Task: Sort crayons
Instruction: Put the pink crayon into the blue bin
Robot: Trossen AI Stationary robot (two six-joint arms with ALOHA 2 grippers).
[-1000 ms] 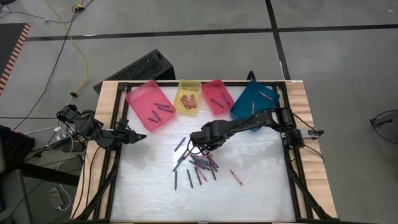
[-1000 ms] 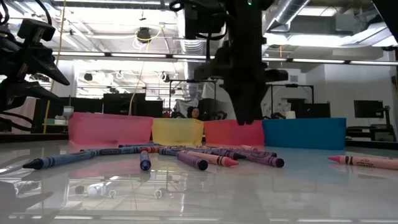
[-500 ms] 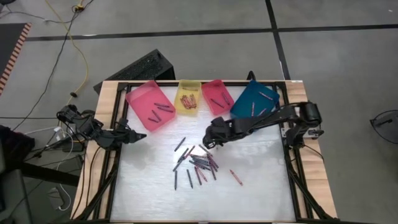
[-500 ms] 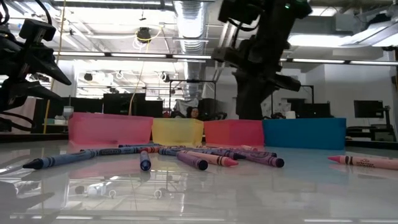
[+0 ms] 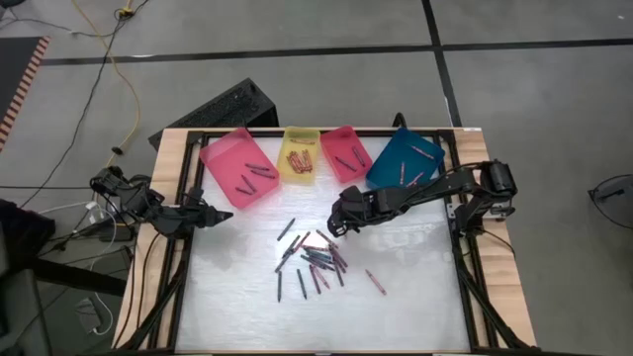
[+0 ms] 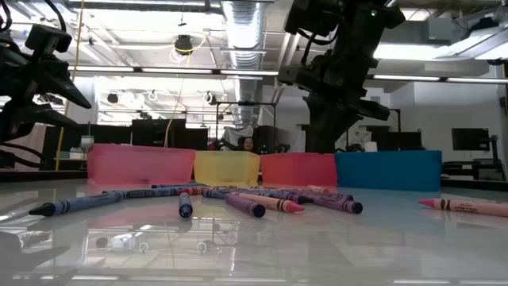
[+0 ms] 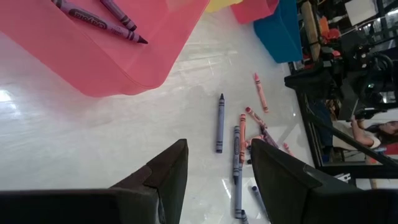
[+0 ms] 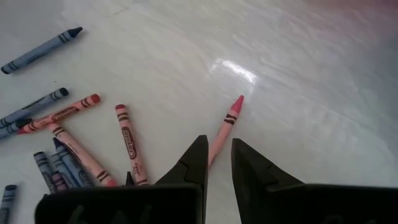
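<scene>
High view: crayons [image 5: 315, 259] lie scattered mid-surface, just below the right gripper [image 5: 337, 222], whose fingers stand slightly parted, holding nothing; left gripper [image 5: 224, 216] waits open at the left edge.

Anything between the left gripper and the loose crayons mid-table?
Nothing visible: only bare white tabletop lies between the open left gripper and the scattered wax crayons. The pink plastic tray sits off to the side.

**Trays, table, floor clutter**

Four trays in a row along the far edge of the white table [image 5: 415, 297]: pink tray [image 5: 226, 158], yellow tray [image 5: 299, 139], red tray [image 5: 338, 138], blue tray [image 5: 391, 163]. Beyond, on grey floor: black box [image 5: 213, 109], yellow cable [image 5: 114, 74].
</scene>
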